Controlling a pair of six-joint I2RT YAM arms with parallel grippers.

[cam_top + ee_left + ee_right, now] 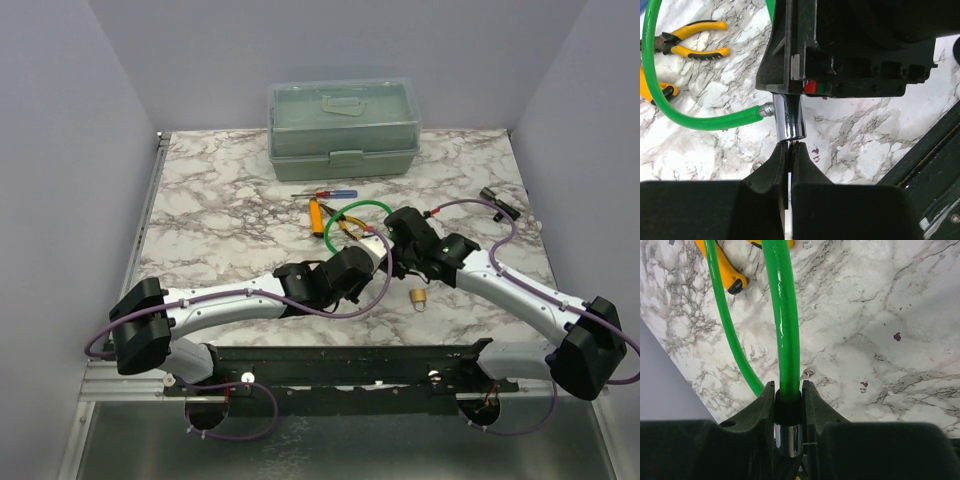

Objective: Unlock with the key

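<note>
**Item under inspection: the key (pixel 790 144).** Only a thin sliver shows, at the end face of the chrome barrel (pixel 788 117) of the cable lock. The rest is hidden between the fingers. How deep the blade sits in the barrel cannot be told.

**Left gripper (pixel 789 151).** Its fingers are pressed together on that sliver, with the tips at the barrel's end face.

**Right gripper (pixel 788 388).** It is clamped from both sides around the barrel and its black collar, where the green cable (pixel 782 315) leaves the barrel. The cable's other end, a metal ferrule (pixel 766 109), enters the barrel's side.

**Step in hand (judgement).** The key appears seated in the keyway and the left fingers are due to let go of it. For any turn after that:
- Keep the left wrist's axis in line with the barrel's axis, so the turn is a pure roll and does not bend the blade.
- Keep the right clamp firm, to hold the barrel against the twist.
- Turn slowly and do not pull back, since the pinch on so small a key is slim and it could slip.
- Success would show as the ferrule coming free of the barrel's side.

**Surroundings, placed from the barrel.**
- The yellow-handled pliers (pixel 690 42) lie to its left, inside the cable loop.
- The brass padlock (pixel 419 298) lies on the side toward the arm bases, apart from the barrel.
- The screwdriver (pixel 325 194) lies beyond the barrel.
- The green toolbox (pixel 343 125) stands farther beyond, well apart.

**Markings.** No brand, label or writing can be read in any view. A small red-and-green patch (pixel 812 87) sits on the right gripper's body just above the barrel and shows no legible text.
</note>
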